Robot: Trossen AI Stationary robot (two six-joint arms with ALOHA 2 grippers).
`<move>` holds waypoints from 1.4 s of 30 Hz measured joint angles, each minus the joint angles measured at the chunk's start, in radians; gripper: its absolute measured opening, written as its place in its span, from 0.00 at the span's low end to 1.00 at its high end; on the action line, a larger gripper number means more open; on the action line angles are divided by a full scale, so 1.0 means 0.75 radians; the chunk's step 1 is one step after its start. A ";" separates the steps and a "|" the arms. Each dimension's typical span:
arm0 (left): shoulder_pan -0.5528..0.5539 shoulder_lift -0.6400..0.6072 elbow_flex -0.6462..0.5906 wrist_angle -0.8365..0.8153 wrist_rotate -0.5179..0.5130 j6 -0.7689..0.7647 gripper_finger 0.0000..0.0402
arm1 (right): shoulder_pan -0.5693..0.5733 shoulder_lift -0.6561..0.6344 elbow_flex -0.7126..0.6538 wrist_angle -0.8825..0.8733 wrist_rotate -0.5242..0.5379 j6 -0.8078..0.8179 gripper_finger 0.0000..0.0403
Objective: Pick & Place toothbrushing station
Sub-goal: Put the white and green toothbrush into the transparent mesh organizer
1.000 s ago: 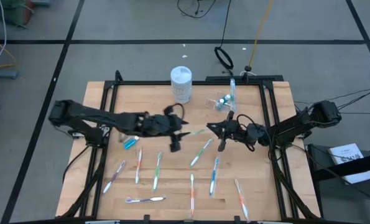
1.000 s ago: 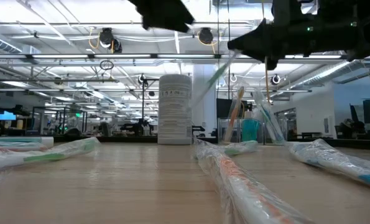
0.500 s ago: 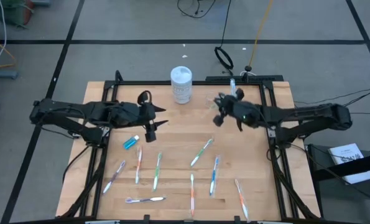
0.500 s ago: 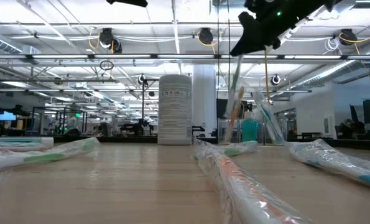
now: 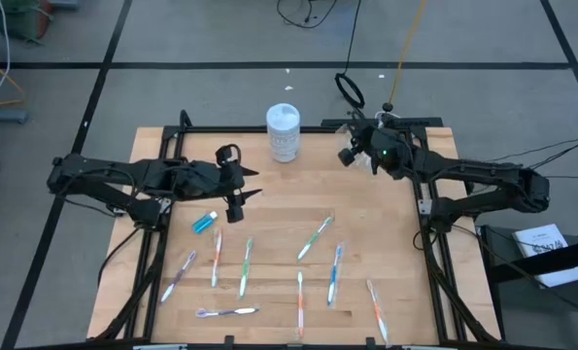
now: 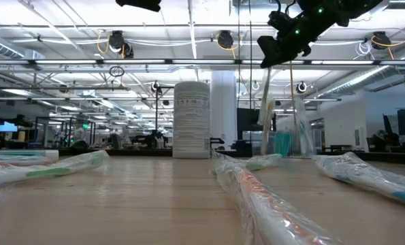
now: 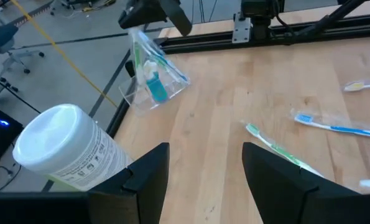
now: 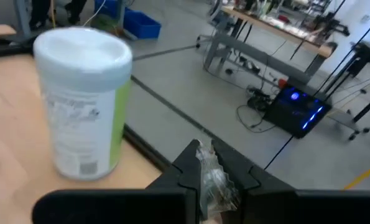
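Observation:
My right gripper hangs over the clear plastic cup at the table's far right. It is shut on a plastic-wrapped toothbrush that hangs down into the cup. The cup stands on its base and holds other brushes and a blue tube. My left gripper is open and empty above the table's left middle. Several wrapped toothbrushes lie flat on the near half of the table. A small blue toothpaste tube lies near my left gripper. My right gripper pinches the toothbrush's upper end, in its clear wrapper, between its two fingers. The fingers point mostly level, tipped slightly down. The toothbrush hangs nearly upright below them, and its lower end is inside the cup.
A white lidded canister stands at the far edge, left of the cup. A black frame runs along the table's far edge and sides. Bare wood lies between the canister and the loose brushes.
My right gripper has carried the toothbrush from above the table's middle toward the far edge, to over the cup. The brush has swung from slanted to nearly upright. My left gripper has drawn back toward the table's left edge and then kept still.

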 joint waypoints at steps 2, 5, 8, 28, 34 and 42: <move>0.000 -0.001 0.000 0.000 0.000 0.000 0.52 | -0.019 0.001 0.000 0.010 -0.007 -0.012 0.04; 0.000 -0.001 0.000 0.000 0.000 0.000 0.52 | -0.052 0.001 0.000 -0.006 -0.046 -0.012 0.05; 0.000 -0.001 0.000 0.001 0.000 -0.001 0.52 | -0.089 0.001 -0.001 0.002 -0.033 -0.020 0.05; 0.000 -0.001 0.000 0.005 0.000 -0.008 0.52 | -0.426 0.179 -0.001 0.019 -0.250 0.042 0.05; 0.000 -0.001 0.000 0.005 0.000 -0.007 0.52 | -0.458 0.278 -0.001 0.031 -0.349 0.105 0.05; 0.000 -0.001 -0.001 0.005 0.000 -0.003 0.52 | -0.495 0.272 0.001 -0.004 -0.578 0.236 0.05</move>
